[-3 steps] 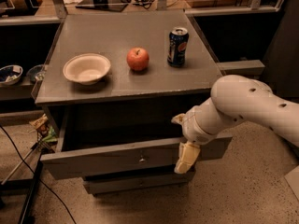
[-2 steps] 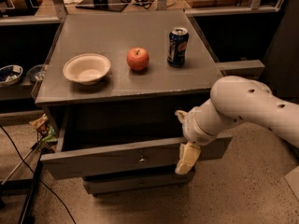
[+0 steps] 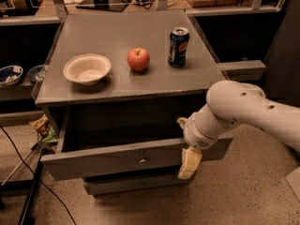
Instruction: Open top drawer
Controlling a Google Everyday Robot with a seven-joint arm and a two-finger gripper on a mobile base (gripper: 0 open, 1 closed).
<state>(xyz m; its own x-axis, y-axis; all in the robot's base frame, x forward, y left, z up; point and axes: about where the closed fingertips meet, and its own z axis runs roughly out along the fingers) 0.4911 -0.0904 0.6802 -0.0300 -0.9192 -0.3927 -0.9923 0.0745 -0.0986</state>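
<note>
The top drawer (image 3: 108,161) is a wide grey panel with a small metal knob (image 3: 142,159) at its centre. It stands pulled out from the grey cabinet (image 3: 126,27), and its dark inside shows above the front panel. My gripper (image 3: 190,164) hangs at the right part of the drawer front, down over its upper edge, to the right of the knob. My white arm (image 3: 248,111) reaches in from the right. A narrower grey drawer (image 3: 131,184) shows below, closed.
On the cabinet top stand a white bowl (image 3: 87,68), a red apple (image 3: 138,59) and a blue soda can (image 3: 178,47). Black cables and a stand leg (image 3: 28,182) lie on the floor at the left. Small bowls (image 3: 9,74) sit on a low shelf at the left.
The arm has barely shifted. The drawer stays pulled out about as far as before.
</note>
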